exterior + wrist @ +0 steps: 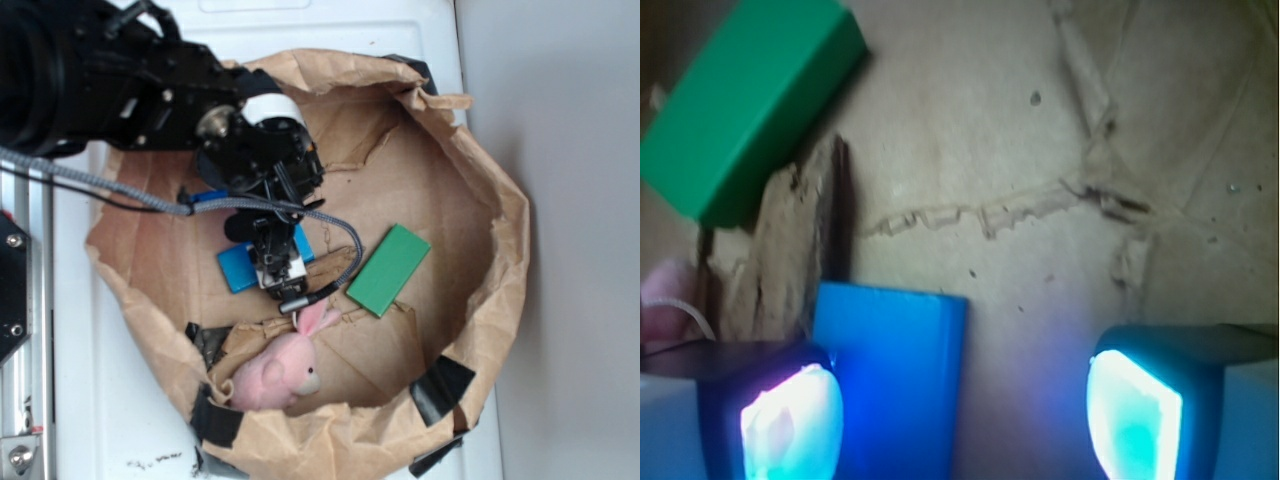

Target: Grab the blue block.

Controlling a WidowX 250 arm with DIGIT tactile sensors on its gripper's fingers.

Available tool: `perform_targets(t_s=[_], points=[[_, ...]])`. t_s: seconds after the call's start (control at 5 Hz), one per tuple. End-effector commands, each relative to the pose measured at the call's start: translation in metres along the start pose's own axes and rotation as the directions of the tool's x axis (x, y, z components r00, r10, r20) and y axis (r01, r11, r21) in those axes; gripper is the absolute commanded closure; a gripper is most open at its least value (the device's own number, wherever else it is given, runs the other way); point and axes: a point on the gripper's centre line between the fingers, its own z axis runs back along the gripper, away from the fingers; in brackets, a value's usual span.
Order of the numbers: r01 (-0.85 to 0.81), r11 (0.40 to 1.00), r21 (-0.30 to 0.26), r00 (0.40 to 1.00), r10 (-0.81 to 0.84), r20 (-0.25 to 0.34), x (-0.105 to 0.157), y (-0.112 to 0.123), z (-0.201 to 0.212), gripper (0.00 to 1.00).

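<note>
Claw (960, 410): jaws apart, low over the cardboard, gripping nothing.
Blue block (890, 385): flat, hugging the left pad (790, 425), off-centre.
Advice: shift toward the block, centre it, descend, then close.
Avoid: green block (745, 105) nearby.
</note>
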Motion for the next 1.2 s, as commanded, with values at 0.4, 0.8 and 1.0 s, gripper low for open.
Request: perform_targets(t_s=[0.4, 0.8, 1.0], points=[[0.070, 0.996, -0.051, 0.995, -0.074, -0.062, 0.002, -0.002, 0.002, 0.00], [0.095, 0.994, -0.051, 0.994, -0.097, -0.045, 0.003, -0.002, -0.003, 0.00], [0.102, 0.995, -0.013, 0.995, -0.102, -0.024, 0.009, 0.002, -0.021, 0.00]])
